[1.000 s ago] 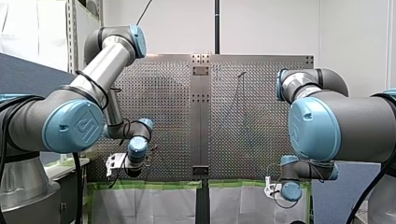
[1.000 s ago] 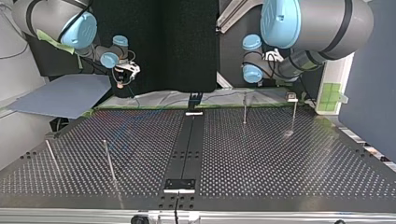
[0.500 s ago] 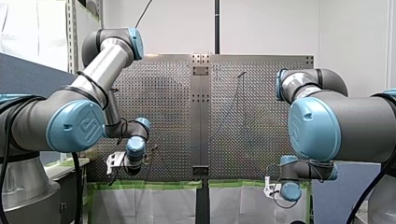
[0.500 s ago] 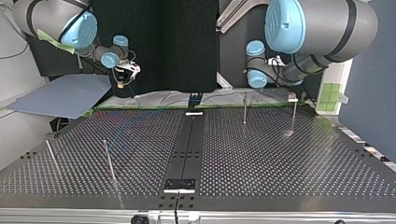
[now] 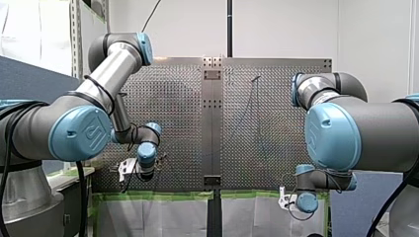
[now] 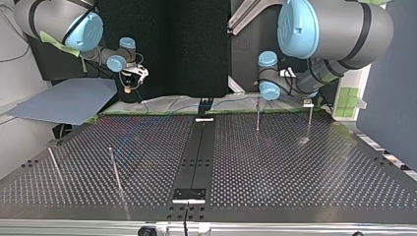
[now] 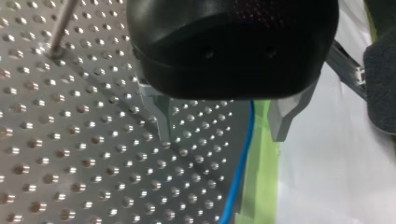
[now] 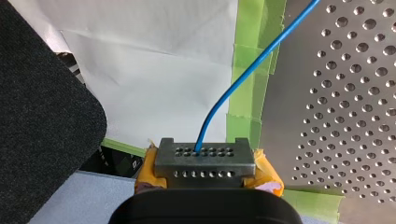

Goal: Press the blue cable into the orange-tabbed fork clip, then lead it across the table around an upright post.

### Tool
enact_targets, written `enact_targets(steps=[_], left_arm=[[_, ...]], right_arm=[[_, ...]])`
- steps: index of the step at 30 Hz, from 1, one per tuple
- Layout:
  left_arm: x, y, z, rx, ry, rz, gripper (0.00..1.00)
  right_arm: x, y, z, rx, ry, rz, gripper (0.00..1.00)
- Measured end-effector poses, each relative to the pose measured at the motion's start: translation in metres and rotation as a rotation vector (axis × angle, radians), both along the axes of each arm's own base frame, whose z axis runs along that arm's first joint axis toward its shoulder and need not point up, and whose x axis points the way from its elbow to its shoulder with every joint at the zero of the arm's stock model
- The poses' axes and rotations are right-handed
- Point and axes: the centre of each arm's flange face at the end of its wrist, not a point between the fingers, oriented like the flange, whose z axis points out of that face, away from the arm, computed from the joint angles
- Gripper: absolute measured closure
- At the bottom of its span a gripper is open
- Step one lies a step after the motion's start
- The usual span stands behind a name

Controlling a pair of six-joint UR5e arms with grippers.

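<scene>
Right wrist view: my right gripper (image 8: 203, 153) is clenched on the blue cable (image 8: 243, 70). Yellow pads show on either side of its perforated metal fingers, and the cable comes out from between them. The gripper sits off the table (image 8: 355, 102), over the white sheet (image 8: 154, 70) below the arm-side edge. From the fingers the cable arcs across the green tape (image 8: 245, 98) on that edge and onto the perforated plate.

Left wrist view: my left gripper (image 7: 220, 135) is released. Its metal fingers (image 7: 161, 119) are well apart and nothing touches them. It hangs over the same taped edge. The cable lies beneath it just beside the tape and, as seen, passes between the two fingers. Further in on the plate stands a post (image 7: 63, 23), its foot set in the holes.

Front view: both grippers are low at the arm-side edge, the left toward the left corner, the right below the edge toward the right corner.

Top view: a near pair of posts (image 6: 257, 115) stands upright close to the arm-side edge, on my left arm's half. A far pair of posts (image 6: 115, 169) stands close to the opposite edge on my right arm's half, and looks tilted as seen.
</scene>
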Motion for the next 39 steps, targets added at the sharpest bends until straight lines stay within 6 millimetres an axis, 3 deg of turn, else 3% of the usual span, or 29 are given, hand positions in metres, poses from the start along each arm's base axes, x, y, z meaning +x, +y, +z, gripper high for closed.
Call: enact_targets(steps=[5, 16, 18, 20, 21, 22, 23, 24, 25, 26, 27, 29, 30, 31, 39], left_arm=[[0.007, 0.0, -0.01, -0.009, 0.022, -0.001, 0.0], [0.023, 0.005, -0.006, -0.041, -0.005, 0.023, 0.0], [0.023, 0.007, -0.006, -0.041, -0.006, 0.027, 0.05], [0.023, 0.007, -0.006, -0.041, -0.004, 0.03, 0.22], [0.023, 0.007, -0.006, -0.041, -0.004, 0.032, 0.22], [0.023, 0.008, -0.006, -0.041, -0.004, 0.033, 0.29], [0.023, 0.008, -0.006, -0.042, -0.004, 0.033, 0.4], [0.023, 0.008, -0.006, -0.042, -0.004, 0.033, 0.4], [0.023, 0.008, -0.006, -0.042, -0.004, 0.033, 0.47], [0.023, 0.008, -0.006, -0.042, -0.004, 0.034, 0.63], [0.023, 0.008, -0.006, -0.042, -0.005, 0.034, 0.63], [0.023, 0.008, -0.006, -0.042, -0.005, 0.035, 0.88], [0.024, 0.009, -0.006, -0.042, -0.005, 0.036, 0.88], [0.024, 0.009, -0.006, -0.043, -0.006, 0.038, 1.0], [0.03, 0.015, -0.005, -0.072, -0.04, 0.059, 1.0]], right_arm=[[0.0, 0.0, 0.0, 0.001, 0.0, 0.001, 1.0], [0.001, 0.001, 0.0, 0.0, 0.0, 0.002, 1.0], [0.001, 0.001, 0.0, 0.0, 0.0, 0.002, 1.0], [0.001, 0.001, 0.0, 0.001, 0.0, 0.002, 1.0], [0.001, 0.001, 0.0, 0.0, 0.0, 0.002, 1.0], [0.001, 0.001, 0.0, 0.0, 0.0, 0.002, 1.0], [0.001, 0.001, 0.0, 0.0, 0.0, 0.002, 1.0], [0.001, 0.001, 0.0, 0.0, 0.0, 0.002, 1.0], [0.001, 0.001, 0.0, 0.001, 0.0, 0.002, 1.0], [0.001, 0.001, 0.0, 0.001, 0.0, 0.002, 1.0], [0.001, 0.001, 0.0, 0.0, 0.0, 0.002, 1.0], [0.001, 0.001, 0.0, 0.0, 0.0, 0.002, 1.0], [0.001, 0.001, 0.0, 0.0, 0.001, 0.002, 1.0], [0.001, 0.001, 0.0, 0.0, 0.001, 0.002, 1.0], [0.001, 0.001, 0.0, 0.0, 0.001, 0.002, 1.0]])
